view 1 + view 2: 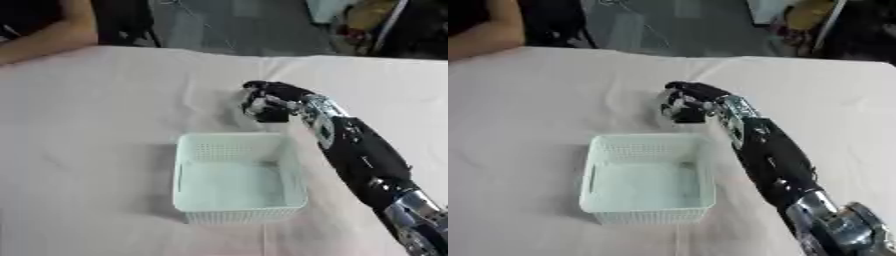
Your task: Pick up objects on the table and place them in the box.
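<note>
A pale mesh box [187, 170] stands on the white cloth in the middle of the table, and I see nothing inside it. My right arm comes in from the lower right and passes the box's right side. My right hand [273, 98] hovers just beyond the box's far right corner. Its fingers are curled down, and I cannot make out whether they hold anything. The hand hangs just above the cloth, close to the box's far rim. My left hand shows in neither view.
The white cloth [96, 125] covers the whole table and lies bare left of the box. Beyond the table's far edge are a dark floor and some clutter [367, 25] at the upper right.
</note>
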Controlling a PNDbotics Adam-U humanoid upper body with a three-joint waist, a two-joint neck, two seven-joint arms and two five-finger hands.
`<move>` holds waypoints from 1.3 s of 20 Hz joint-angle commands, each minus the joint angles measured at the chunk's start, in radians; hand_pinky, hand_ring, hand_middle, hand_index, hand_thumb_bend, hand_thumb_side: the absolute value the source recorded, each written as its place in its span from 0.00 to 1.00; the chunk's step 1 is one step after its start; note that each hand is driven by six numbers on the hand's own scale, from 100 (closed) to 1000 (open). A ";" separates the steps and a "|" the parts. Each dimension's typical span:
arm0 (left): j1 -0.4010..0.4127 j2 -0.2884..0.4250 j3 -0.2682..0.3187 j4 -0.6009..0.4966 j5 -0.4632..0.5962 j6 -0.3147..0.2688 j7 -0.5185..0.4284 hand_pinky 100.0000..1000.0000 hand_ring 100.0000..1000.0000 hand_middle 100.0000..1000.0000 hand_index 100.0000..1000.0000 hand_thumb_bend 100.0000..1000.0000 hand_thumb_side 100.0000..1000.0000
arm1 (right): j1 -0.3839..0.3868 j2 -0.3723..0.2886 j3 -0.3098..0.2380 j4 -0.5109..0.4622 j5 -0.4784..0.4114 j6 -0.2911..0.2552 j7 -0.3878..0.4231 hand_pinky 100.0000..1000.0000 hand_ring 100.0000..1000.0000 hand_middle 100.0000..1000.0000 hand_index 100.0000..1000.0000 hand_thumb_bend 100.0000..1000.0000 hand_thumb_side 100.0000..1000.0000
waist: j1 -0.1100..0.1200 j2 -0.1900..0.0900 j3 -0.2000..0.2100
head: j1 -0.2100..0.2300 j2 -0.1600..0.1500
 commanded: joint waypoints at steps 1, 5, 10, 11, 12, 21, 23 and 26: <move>-0.019 0.003 -0.001 -0.014 0.003 -0.001 -0.005 0.64 0.66 0.69 0.86 0.49 0.87 | -0.005 -0.008 0.001 0.018 0.014 -0.008 0.045 0.97 1.00 1.00 0.77 0.10 1.00 | 0.005 -0.008 0.002 | 0.002 -0.009; -0.019 0.003 -0.002 -0.014 0.003 0.000 -0.006 0.64 0.67 0.69 0.86 0.49 0.87 | -0.002 -0.007 0.004 0.027 0.020 -0.015 0.109 0.87 1.00 1.00 0.79 0.23 1.00 | 0.005 -0.008 0.002 | 0.002 -0.008; -0.019 0.003 -0.003 -0.014 0.005 -0.001 -0.009 0.64 0.67 0.69 0.86 0.49 0.87 | 0.000 -0.007 0.003 0.024 0.020 -0.016 0.169 0.72 0.96 0.92 0.79 0.28 0.88 | 0.004 -0.009 0.004 | 0.004 -0.007; -0.019 0.002 -0.003 -0.014 0.005 -0.001 -0.009 0.64 0.67 0.69 0.86 0.49 0.87 | 0.000 -0.007 0.003 0.022 0.018 -0.016 0.175 0.71 0.95 0.92 0.79 0.27 0.87 | 0.004 -0.009 0.004 | 0.005 -0.006; -0.019 0.002 -0.003 -0.014 0.005 -0.002 -0.010 0.64 0.67 0.69 0.86 0.49 0.87 | 0.000 -0.007 0.004 0.020 0.017 -0.017 0.180 0.69 0.94 0.92 0.79 0.27 0.85 | 0.003 -0.009 0.005 | 0.005 -0.006; -0.022 0.000 -0.004 -0.014 0.008 -0.003 -0.014 0.64 0.67 0.69 0.86 0.49 0.87 | -0.003 -0.006 0.013 0.020 0.022 -0.023 0.232 0.66 0.93 0.92 0.80 0.33 0.75 | 0.001 -0.009 0.008 | 0.006 -0.006; -0.022 0.000 -0.004 -0.014 0.008 -0.004 -0.015 0.64 0.67 0.69 0.86 0.49 0.87 | -0.005 -0.006 0.016 0.026 0.032 -0.021 0.263 0.65 0.92 0.91 0.80 0.35 0.71 | 0.001 -0.008 0.008 | 0.008 -0.005; -0.024 0.000 -0.005 -0.014 0.009 -0.004 -0.016 0.64 0.67 0.69 0.86 0.49 0.87 | -0.007 -0.006 0.019 0.035 0.055 -0.011 0.316 0.59 0.83 0.87 0.78 0.29 0.53 | 0.001 -0.007 0.008 | 0.009 -0.003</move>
